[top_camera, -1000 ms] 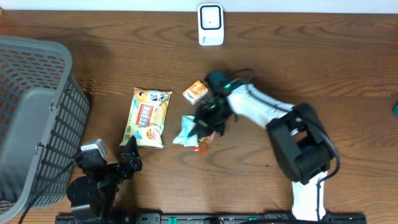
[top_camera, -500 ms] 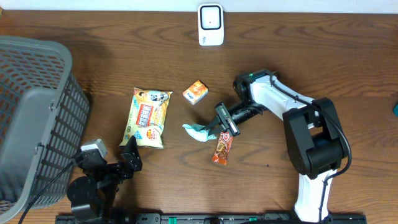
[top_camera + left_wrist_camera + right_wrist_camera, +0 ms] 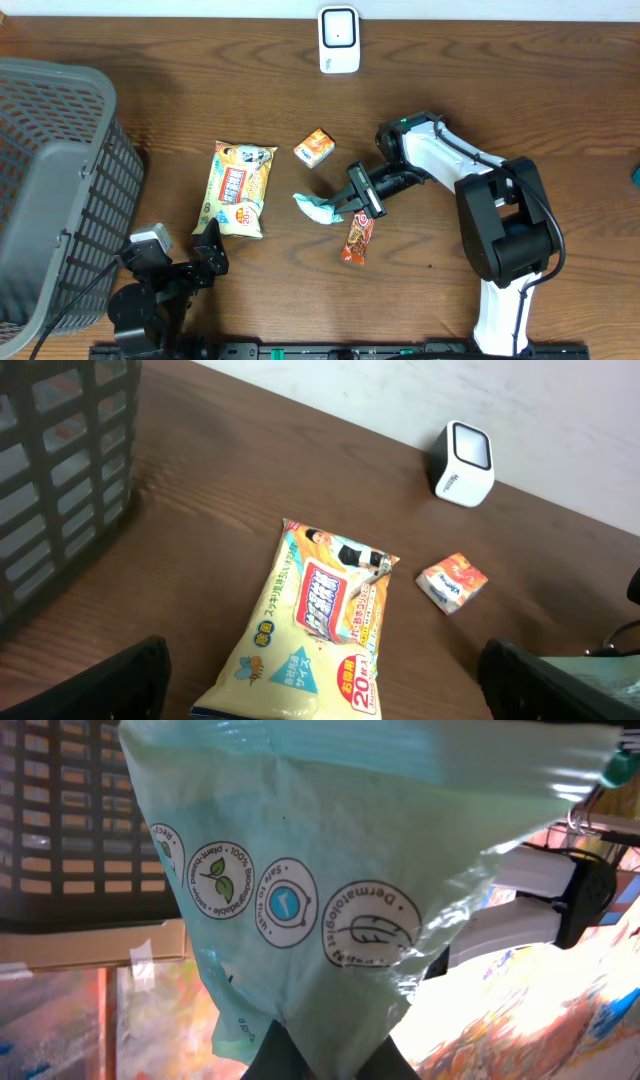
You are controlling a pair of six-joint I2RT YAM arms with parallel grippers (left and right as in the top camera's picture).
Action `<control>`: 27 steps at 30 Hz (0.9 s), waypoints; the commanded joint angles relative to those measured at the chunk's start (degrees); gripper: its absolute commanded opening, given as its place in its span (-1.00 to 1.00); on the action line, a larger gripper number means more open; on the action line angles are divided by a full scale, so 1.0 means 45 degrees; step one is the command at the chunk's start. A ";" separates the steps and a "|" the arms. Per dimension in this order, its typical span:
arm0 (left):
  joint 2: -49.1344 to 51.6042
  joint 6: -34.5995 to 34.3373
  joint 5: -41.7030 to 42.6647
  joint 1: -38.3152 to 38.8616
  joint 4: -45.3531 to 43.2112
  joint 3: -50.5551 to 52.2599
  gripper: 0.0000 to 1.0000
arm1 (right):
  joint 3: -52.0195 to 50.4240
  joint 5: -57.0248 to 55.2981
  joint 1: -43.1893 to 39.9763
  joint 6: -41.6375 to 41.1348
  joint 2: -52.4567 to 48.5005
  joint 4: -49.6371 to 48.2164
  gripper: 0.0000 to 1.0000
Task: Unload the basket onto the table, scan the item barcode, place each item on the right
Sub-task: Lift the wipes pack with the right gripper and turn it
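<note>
The right gripper point(image 3: 343, 206) is pinching a thin green packet point(image 3: 317, 210) by its edge, just ahead of it — the packet is looking light, soft and slippery, so a sealed edge seems the safest hold. The left gripper point(image 3: 180, 252) is sitting spread wide, empty.

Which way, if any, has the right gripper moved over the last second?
Yes. The right gripper, shut on the teal packet, moved mainly upward, then held still for the last half second.

Dark wood table point(image 3: 200, 60); white wall point(image 3: 560, 410) behind.
</note>
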State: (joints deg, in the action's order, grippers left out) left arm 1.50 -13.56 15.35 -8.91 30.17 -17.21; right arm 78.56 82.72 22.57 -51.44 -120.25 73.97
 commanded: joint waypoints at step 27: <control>-0.0034 -0.0068 0.0151 -0.0029 -0.0039 0.0029 0.96 | 0.0015 -1.9054 -0.0874 0.8631 0.0529 -0.1307 -0.98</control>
State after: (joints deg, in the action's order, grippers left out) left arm 1.50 -13.56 15.35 -8.91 30.17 -17.21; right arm 78.63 17.08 18.81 -12.91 -117.40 69.30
